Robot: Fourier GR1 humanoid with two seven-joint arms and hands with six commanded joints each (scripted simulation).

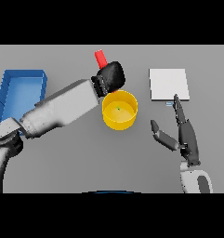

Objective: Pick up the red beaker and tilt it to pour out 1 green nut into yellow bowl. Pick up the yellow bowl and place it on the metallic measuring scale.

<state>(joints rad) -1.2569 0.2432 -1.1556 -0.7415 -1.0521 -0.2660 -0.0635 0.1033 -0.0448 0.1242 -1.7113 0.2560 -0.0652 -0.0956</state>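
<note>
L hand (111, 76) is curled round the red beaker (100, 57), held above the table (76, 153) just beyond the far-left rim of the yellow bowl (120, 110); only the beaker's red end shows past the hand, pointing far-left. Bowl sits mid-table w/ one small green nut (118, 109) inside. Metallic scale (168, 84), a pale square plate, lies far right of bowl, apart from it. R hand (184, 132) is near right, fingers straight, thumb spread wide, holding nothing, fingertips just over scale's near edge. Blue bin (20, 95) at far left.
</note>
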